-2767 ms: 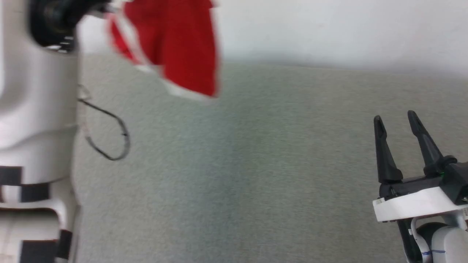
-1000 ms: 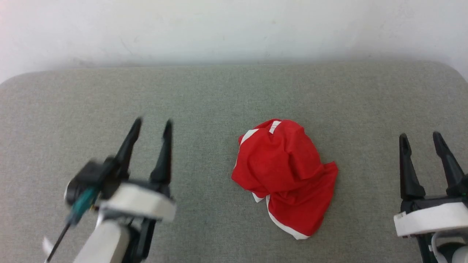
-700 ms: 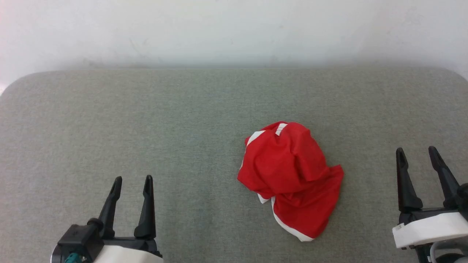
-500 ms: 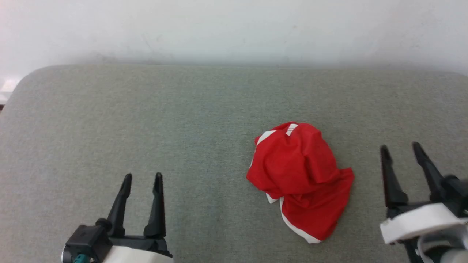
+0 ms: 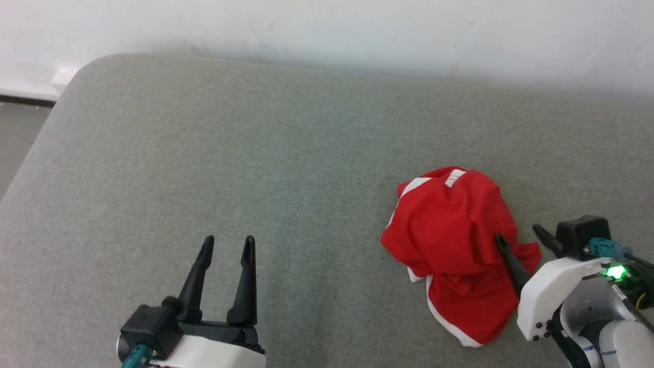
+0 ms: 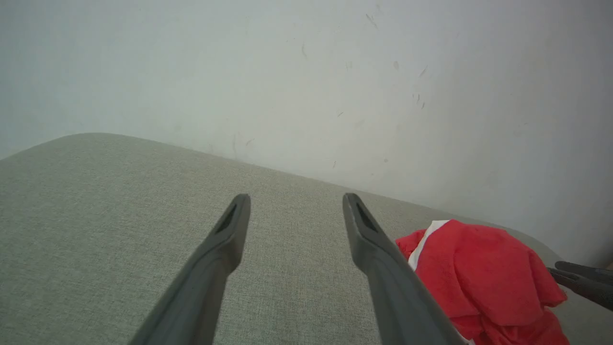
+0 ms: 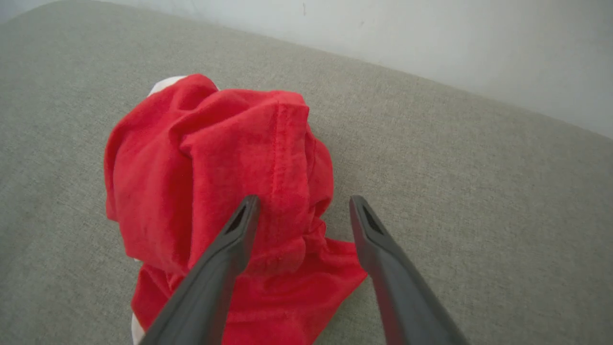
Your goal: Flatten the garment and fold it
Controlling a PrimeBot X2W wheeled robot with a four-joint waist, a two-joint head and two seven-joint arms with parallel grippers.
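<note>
Two grippers stand empty, and both sets of jaws are wide. Your left gripper (image 5: 229,240) hovers over bare table (image 5: 255,128), well apart from the work. Your right gripper (image 5: 517,233) is at the right edge of the garment (image 5: 449,225), which lies in a crumpled red heap on the grey fabric-covered table, right of centre in the head view. In the right wrist view one finger of the right gripper (image 7: 304,200) crosses the red cloth while the other sits over the table just beside the heap. Whether either tip touches the cloth cannot be told.

The step in hand looks like a fresh pick, meant to open the heap out. Nothing is flattened yet.

- Aim for an edge, not the mound. The stitched seam (image 7: 278,153) running down the top fold is likely a firm thing to pinch.
- Take one layer if you can. A bite through several folds would probably lift the whole bundle unopened.
- Come in low, but keep the tips off the table cover so you do not snag it.
- Bring the left gripper across to the white hem trim (image 5: 442,319), so that both can draw the cloth apart.
- Thin fabric may slip, so close fully before lifting.
</note>
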